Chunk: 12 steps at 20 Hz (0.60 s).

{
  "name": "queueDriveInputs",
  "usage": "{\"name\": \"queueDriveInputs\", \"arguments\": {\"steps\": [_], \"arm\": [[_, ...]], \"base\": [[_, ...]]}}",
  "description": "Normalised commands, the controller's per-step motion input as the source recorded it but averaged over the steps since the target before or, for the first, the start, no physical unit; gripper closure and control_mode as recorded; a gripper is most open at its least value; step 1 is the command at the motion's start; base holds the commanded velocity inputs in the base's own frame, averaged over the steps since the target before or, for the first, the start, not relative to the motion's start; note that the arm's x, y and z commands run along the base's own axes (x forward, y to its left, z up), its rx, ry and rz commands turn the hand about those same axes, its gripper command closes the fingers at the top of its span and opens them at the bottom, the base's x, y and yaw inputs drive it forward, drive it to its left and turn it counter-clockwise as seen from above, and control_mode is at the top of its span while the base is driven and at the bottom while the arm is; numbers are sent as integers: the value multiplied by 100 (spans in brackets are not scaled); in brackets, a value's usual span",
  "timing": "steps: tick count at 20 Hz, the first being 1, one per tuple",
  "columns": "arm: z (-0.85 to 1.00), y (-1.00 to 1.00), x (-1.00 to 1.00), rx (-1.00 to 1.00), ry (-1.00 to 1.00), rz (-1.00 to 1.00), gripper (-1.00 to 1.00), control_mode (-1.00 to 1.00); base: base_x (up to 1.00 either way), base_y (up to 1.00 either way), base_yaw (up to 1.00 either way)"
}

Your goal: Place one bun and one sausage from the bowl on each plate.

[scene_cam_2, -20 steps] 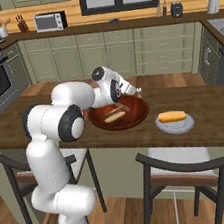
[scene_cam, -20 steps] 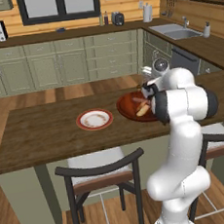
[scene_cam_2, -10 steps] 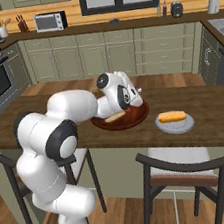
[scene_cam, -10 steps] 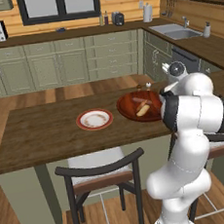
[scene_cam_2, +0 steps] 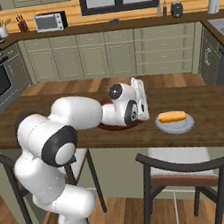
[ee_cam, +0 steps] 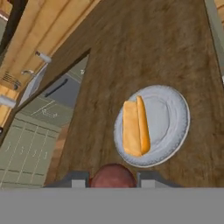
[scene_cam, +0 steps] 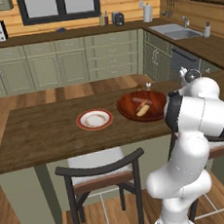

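Observation:
In the hand view my gripper (ee_cam: 112,180) is shut on a reddish-brown sausage (ee_cam: 113,175), whose round end shows between the two fingertips. Ahead of it lies the pale grey plate (ee_cam: 174,114) with an orange bun (ee_cam: 135,127) on its left half. From the right base view the hand (scene_cam_2: 139,102) hovers between the bowl (scene_cam_2: 117,127) and the grey plate (scene_cam_2: 175,124). The reddish-brown bowl (scene_cam: 155,110) holds one sausage (scene_cam: 140,101) and one bun (scene_cam: 143,110). Left of it sits the bare red-rimmed plate (scene_cam: 94,119).
Everything sits on a dark wooden island counter (scene_cam: 43,136). Two dark chairs (scene_cam_2: 186,174) stand at its near edge. Small shakers (scene_cam: 143,86) stand behind the bowl. Kitchen cabinets and a sink run along the back walls.
The arm has swung from above the bowl to the right, toward the grey plate, with the sausage still in the gripper. The plates and bowl have stayed put.

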Motion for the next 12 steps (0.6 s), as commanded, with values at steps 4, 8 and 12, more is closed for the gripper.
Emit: {"name": "queueDriveInputs", "arguments": {"steps": [4,8,12], "arm": [[0,-71,-11,20,0,0,100,-100],[9,-76,-16,22,0,0,100,-100],[9,-77,-19,20,0,1,100,-100]], "base": [[0,0,0],[0,0,0],[0,0,0]]}}
